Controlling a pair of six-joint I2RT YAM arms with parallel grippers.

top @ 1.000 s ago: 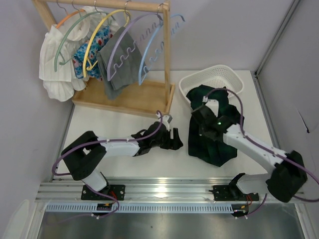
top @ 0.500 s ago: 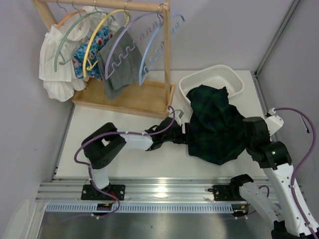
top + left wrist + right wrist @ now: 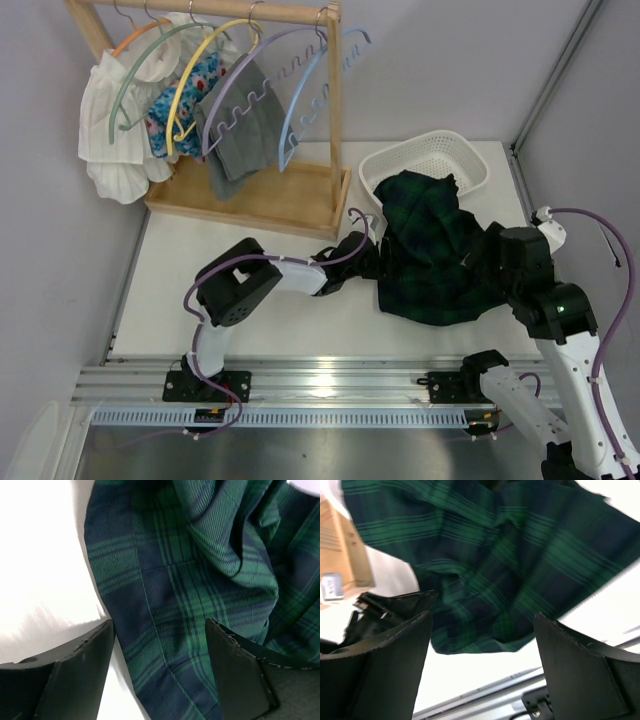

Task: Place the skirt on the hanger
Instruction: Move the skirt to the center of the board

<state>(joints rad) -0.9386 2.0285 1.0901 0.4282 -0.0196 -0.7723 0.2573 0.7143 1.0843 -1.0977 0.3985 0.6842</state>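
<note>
Plaid skirt (image 3: 430, 262), just one, touches one basket (image 3: 470, 160); left claw (image 3: 160, 630), right claw (image 3: 482, 617) gape.

Bright even light, whites overexp'd, right wrist cam blurry

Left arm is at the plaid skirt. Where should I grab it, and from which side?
Take the skirt by its left border, coming in low from the left. That border lies flat on the table, and the left gripper stands open astride it; the middle is heaped in folds.
</note>
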